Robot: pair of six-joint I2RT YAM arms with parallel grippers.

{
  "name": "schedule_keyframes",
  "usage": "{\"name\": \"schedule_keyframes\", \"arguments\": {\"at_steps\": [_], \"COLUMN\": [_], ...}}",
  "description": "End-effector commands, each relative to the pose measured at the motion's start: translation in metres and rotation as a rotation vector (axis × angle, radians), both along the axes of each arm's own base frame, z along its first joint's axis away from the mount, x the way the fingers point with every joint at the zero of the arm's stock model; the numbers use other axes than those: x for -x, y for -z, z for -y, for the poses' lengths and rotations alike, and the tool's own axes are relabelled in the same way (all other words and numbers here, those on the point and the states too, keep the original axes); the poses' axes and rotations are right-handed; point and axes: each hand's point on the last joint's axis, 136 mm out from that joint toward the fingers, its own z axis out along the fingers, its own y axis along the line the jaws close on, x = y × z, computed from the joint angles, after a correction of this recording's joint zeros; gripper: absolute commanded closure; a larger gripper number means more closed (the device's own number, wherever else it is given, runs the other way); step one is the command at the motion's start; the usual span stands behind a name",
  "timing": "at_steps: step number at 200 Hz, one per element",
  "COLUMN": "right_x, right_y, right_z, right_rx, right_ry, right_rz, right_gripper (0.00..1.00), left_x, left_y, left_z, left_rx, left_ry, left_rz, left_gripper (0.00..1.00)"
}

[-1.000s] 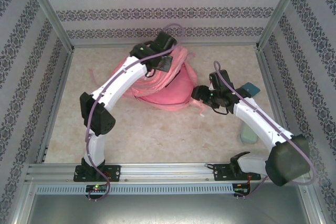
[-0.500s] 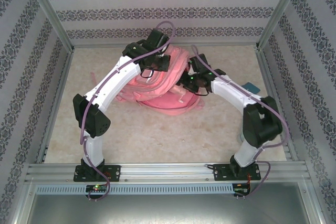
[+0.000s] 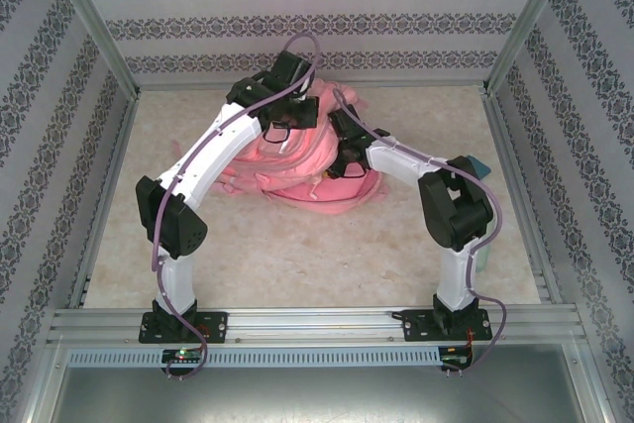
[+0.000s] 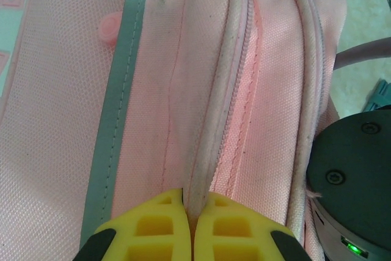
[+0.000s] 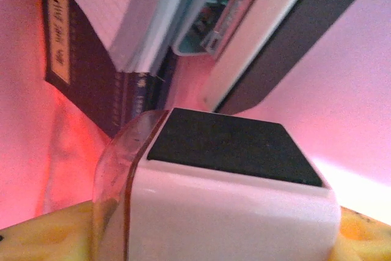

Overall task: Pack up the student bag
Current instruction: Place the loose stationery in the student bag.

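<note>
The pink student bag (image 3: 319, 183) lies in the middle of the table with its opening facing right. My left gripper (image 3: 289, 118) is shut on the piped zip edge (image 4: 204, 151) of the bag (image 4: 61, 120) and holds that edge up. My right gripper (image 3: 342, 153) reaches into the opening. In the right wrist view the right gripper (image 5: 214, 227) is shut on a white box with a black face (image 5: 232, 145), in pink light inside the bag. Ahead of the box stand a dark-covered notebook (image 5: 85, 59) and a white and black flat case (image 5: 275, 35).
A teal object (image 3: 477, 166) lies on the table to the right of the right arm, near the side rail. Patterned walls close in the back and both sides. Bare tabletop (image 3: 297, 255) stretches between the bag and the arm bases.
The right arm has swung from the right side of the table leftward into the bag's opening with the box. The left gripper has kept its hold and lifted the bag's edge slightly back.
</note>
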Motion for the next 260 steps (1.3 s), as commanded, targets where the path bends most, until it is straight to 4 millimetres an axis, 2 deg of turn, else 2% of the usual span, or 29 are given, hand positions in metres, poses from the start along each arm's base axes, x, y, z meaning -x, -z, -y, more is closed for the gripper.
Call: {"name": "schedule_keyframes", "arguments": {"at_steps": [1,14,25,41,55,75,87,116,139,162,190,230,260], "right_x": [-0.005,-0.004,-0.001,0.003,0.005,0.008,0.01,0.015,0.023,0.034,0.052,0.076,0.076], "right_y": [0.002,0.007,0.012,0.016,0.011,0.001,-0.004,-0.019,-0.026,-0.032,-0.036,-0.032,-0.028], "right_z": [-0.024,-0.026,-0.022,-0.016,-0.01,-0.002,0.004,0.024,0.047,0.08,0.132,0.217,0.282], "right_rx": [-0.032,-0.018,-0.002,0.006,0.008,0.012,0.022,0.052,0.085,0.142,0.228,0.356,0.447], "right_ry": [-0.028,-0.04,-0.039,-0.035,-0.031,-0.027,-0.023,-0.003,0.022,0.057,0.117,0.256,0.396], "right_rz": [-0.007,-0.025,-0.041,-0.049,-0.038,-0.018,-0.004,0.029,0.044,0.056,0.057,0.03,0.009], "right_gripper": [0.45,0.38,0.28,0.24,0.16,0.11,0.02,0.02,0.02,0.02,0.02,0.02,0.02], "left_x": [-0.01,-0.01,-0.01,-0.01,-0.01,-0.012,-0.013,-0.015,-0.016,-0.017,-0.019,-0.022,-0.022], "left_y": [-0.056,-0.055,-0.053,-0.049,-0.045,-0.041,-0.039,-0.035,-0.029,-0.019,-0.01,-0.003,0.0], "left_z": [0.031,0.031,0.03,0.026,0.021,0.015,0.011,0.003,-0.001,-0.004,-0.005,-0.003,0.0], "left_rx": [0.196,0.194,0.187,0.168,0.151,0.146,0.139,0.135,0.125,0.113,0.119,0.131,0.148], "left_ry": [0.042,0.04,0.039,0.029,0.017,-0.001,-0.011,-0.031,-0.043,-0.056,-0.068,-0.068,-0.059], "left_rz": [0.144,0.139,0.135,0.133,0.125,0.122,0.124,0.122,0.118,0.103,0.09,0.085,0.077], "left_gripper": [1.0,1.0,1.0,1.0,1.0,1.0,1.0,1.0,1.0,1.0,1.0,1.0,1.0]}}
